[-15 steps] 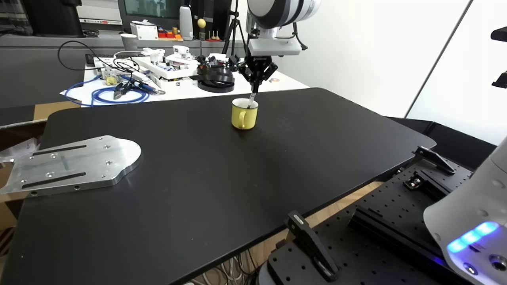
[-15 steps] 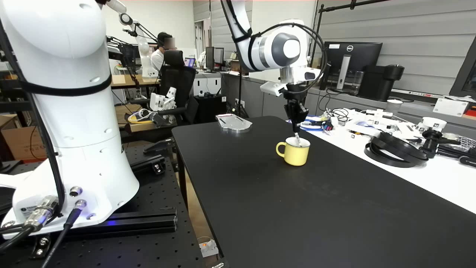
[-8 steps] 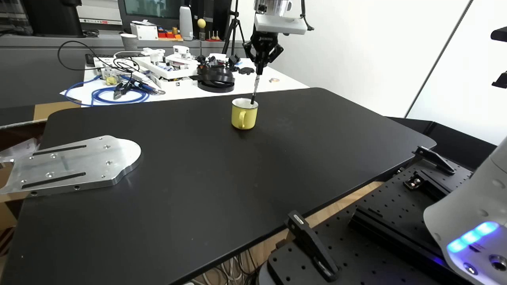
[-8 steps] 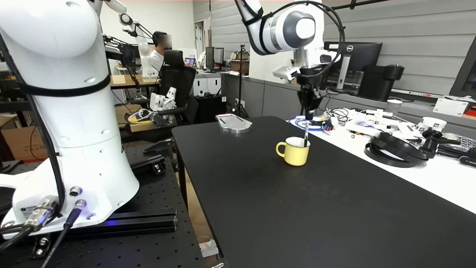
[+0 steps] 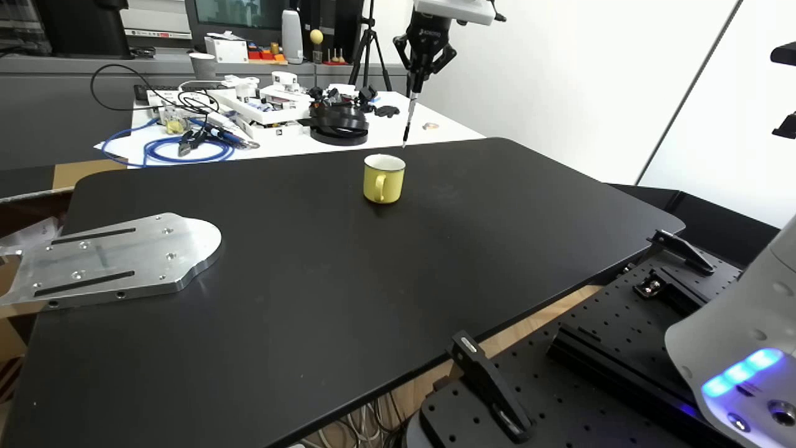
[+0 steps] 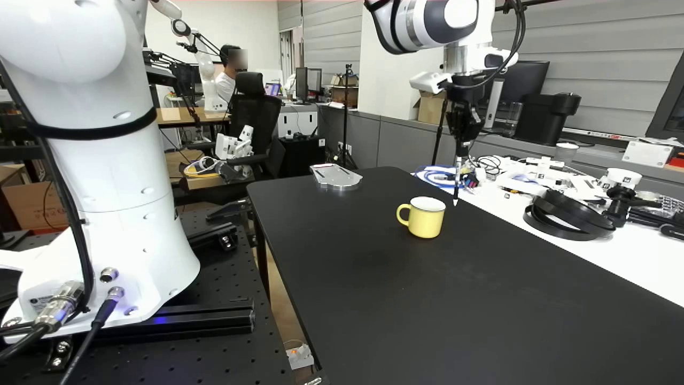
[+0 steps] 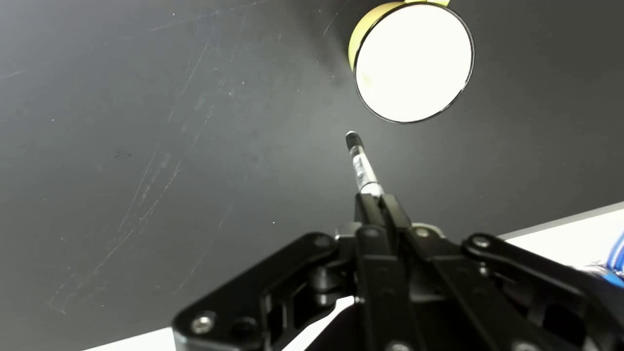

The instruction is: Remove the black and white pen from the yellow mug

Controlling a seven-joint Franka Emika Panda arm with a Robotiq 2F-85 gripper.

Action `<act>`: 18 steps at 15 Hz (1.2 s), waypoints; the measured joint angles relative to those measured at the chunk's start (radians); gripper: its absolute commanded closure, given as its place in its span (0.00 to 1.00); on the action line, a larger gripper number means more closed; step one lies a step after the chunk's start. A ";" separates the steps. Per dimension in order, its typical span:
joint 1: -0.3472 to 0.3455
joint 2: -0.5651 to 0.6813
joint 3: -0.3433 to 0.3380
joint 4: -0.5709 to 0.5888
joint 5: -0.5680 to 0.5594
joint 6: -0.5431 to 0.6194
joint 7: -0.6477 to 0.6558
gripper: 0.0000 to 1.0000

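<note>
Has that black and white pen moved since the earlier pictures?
Yes: in both exterior views the black and white pen has moved up and to the picture's right, out of the yellow mug, which has stayed put.

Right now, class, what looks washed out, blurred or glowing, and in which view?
Wrist view: the mug is washed out white inside; the jaws, shut on the pen, look soft; in an exterior view, the person's face is blurred; in an exterior view, blue lights glow.

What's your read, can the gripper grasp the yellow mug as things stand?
Probably not: the gripper is shut on the black and white pen, so it would likely have to release that first. The way itself seems free: no view shows anything blocking the yellow mug.
</note>
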 measured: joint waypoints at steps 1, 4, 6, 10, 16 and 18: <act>-0.008 -0.003 0.000 0.006 0.000 -0.007 -0.002 0.99; -0.031 -0.003 0.000 0.014 0.000 -0.032 -0.013 0.99; -0.046 -0.001 0.000 0.014 0.000 -0.064 -0.032 0.99; -0.095 0.022 0.010 0.026 0.046 -0.209 -0.146 0.99; -0.181 0.114 0.009 0.094 0.079 -0.433 -0.291 0.99; -0.202 0.150 0.006 0.112 0.079 -0.470 -0.317 0.99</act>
